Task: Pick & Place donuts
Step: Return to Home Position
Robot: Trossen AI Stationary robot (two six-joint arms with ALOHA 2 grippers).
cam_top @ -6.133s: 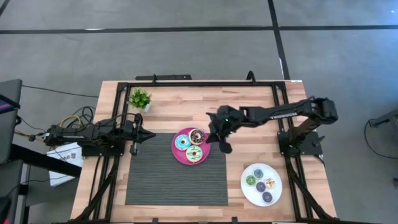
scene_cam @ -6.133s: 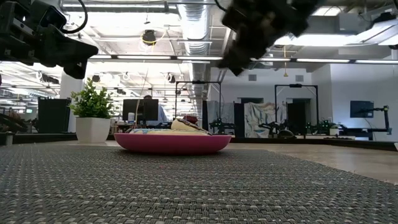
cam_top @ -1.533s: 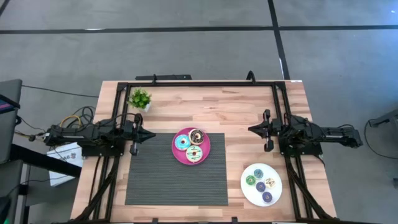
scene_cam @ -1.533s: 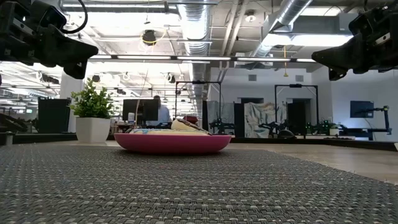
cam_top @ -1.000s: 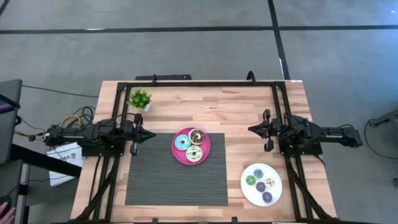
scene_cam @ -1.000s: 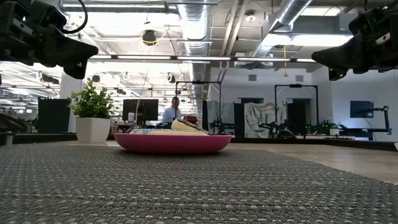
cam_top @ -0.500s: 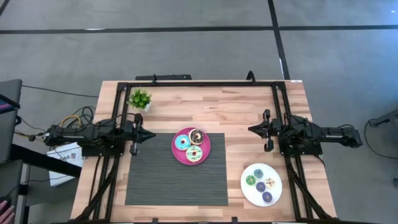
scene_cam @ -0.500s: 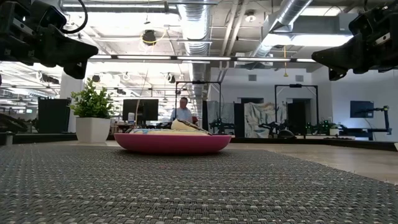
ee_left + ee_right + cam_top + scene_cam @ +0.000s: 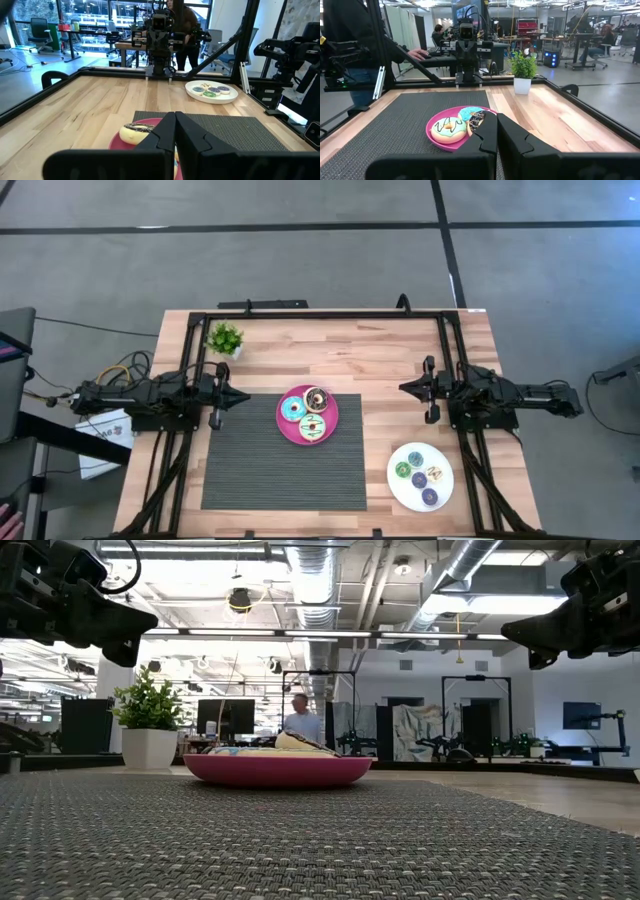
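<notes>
Three donuts lie on a pink plate [image 9: 307, 414] at the far edge of the grey mat: a blue one [image 9: 292, 409], a chocolate one [image 9: 317, 397] and a green-iced one [image 9: 312, 426]. Several more donuts [image 9: 420, 473] lie on a white plate [image 9: 404, 490] near the table's right near corner. My left gripper [image 9: 245, 396] hovers shut, left of the pink plate. My right gripper [image 9: 403, 388] hovers shut, right of it. In the right wrist view the pink plate [image 9: 437, 141] lies just beyond the shut fingers [image 9: 497, 117]. The left wrist view shows its fingers [image 9: 175, 117] shut too.
A small potted plant [image 9: 225, 338] stands near the far left corner. A grey woven mat [image 9: 280, 470] covers the table's middle. Black frame rails [image 9: 320, 314] run along the table's edges. A person [image 9: 298, 720] is in the room beyond the table.
My right arm has pulled back from the pink plate toward the right; my left arm and all donuts have stayed still. A person in the room behind the table has walked toward the right.
</notes>
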